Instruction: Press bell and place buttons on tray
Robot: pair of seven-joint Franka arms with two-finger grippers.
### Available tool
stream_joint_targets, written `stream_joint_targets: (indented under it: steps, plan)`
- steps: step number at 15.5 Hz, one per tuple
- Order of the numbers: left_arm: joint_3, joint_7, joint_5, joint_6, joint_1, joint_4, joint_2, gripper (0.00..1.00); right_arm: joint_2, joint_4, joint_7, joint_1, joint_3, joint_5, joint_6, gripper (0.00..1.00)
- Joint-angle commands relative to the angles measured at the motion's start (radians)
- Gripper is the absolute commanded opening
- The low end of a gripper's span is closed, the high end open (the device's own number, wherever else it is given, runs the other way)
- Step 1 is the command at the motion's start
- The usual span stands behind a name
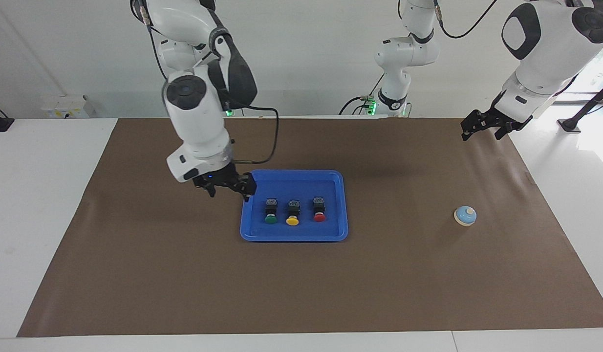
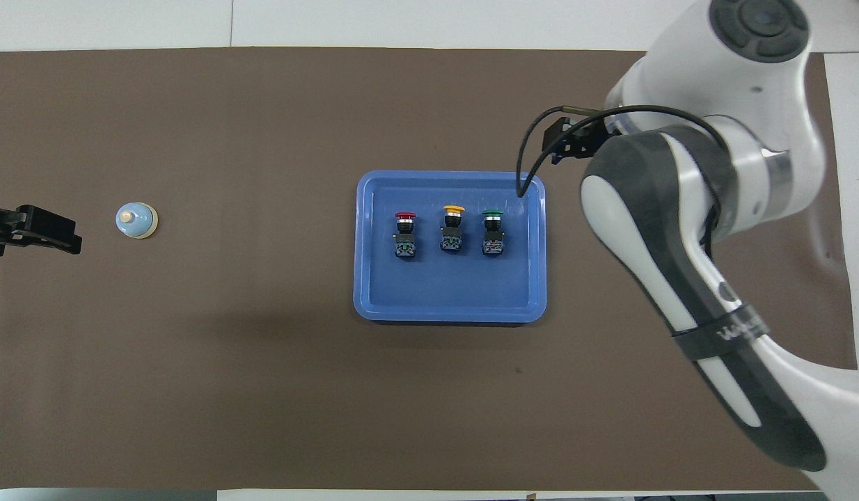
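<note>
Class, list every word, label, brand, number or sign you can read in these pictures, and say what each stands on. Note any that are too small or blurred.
Partly legible white lettering, beginning "WA", on the black band around the right arm: the rest runs out of sight.
Small labels on the black bodies of the buttons in the tray: too small to read.
The bell: no text visible.

1. A black band [image 2: 722,332] around the right arm [image 2: 687,229] carries white lettering. It is partly visible in the overhead view, and the word cannot be read in full.
2. No other text is legible.
</note>
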Motion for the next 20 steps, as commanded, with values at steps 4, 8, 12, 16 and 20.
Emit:
stream_joint_targets:
  steps: [4,8,12,16,20]
  plan:
    - [0.002,-0.009,-0.008,-0.016,0.000,0.003,-0.010,1.00,-0.113,-0.037,-0.280,-0.156,0.011,0.016,-0.134,1.00]
    - [0.002,-0.009,-0.008,-0.016,0.000,0.003,-0.010,1.00,-0.236,-0.060,-0.343,-0.211,0.011,0.018,-0.237,1.00]
    - [0.002,-0.009,-0.008,-0.016,0.000,0.003,-0.010,1.00,-0.356,-0.151,-0.345,-0.232,0.011,0.018,-0.309,1.00]
    - [0.002,-0.009,-0.008,-0.016,0.000,0.003,-0.010,1.00,-0.360,-0.200,-0.355,-0.234,0.008,0.013,-0.243,1.00]
    - [0.002,-0.009,-0.008,-0.016,0.000,0.003,-0.010,1.00,-0.337,-0.206,-0.380,-0.239,0.006,0.001,-0.214,1.00]
